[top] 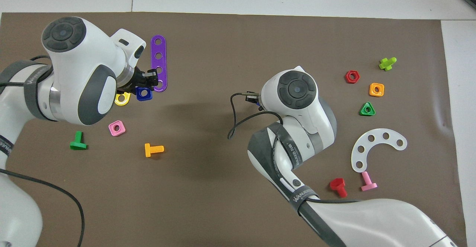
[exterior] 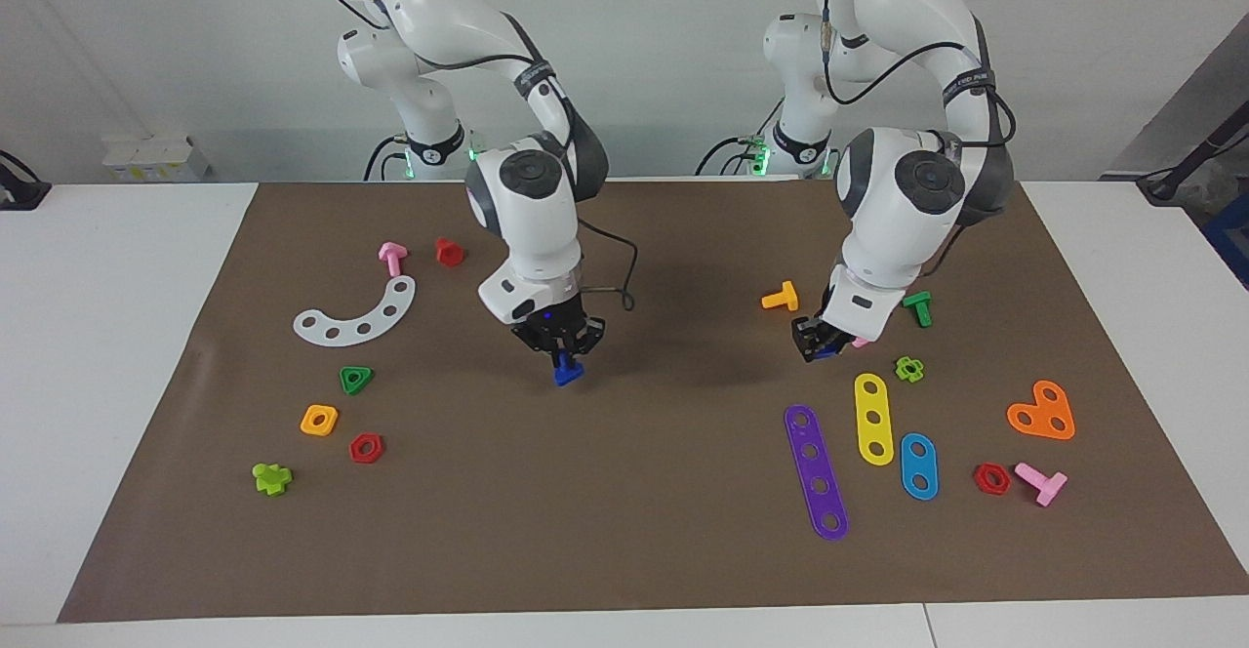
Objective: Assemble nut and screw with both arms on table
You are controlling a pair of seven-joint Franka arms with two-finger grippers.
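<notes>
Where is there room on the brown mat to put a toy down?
The mat is bare in the middle, between the purple strip and the red nut. Both ends are crowded with pieces. The right hand holds the screw over that middle; the left hand is at the nut.

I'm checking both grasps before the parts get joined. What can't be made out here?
- The screw: overhead view, hidden under the right arm.
- The nut: facing view, mostly covered by the left gripper; it is gripped and lifted.
- Yellow strip: overhead view, mostly under the left arm.
</notes>
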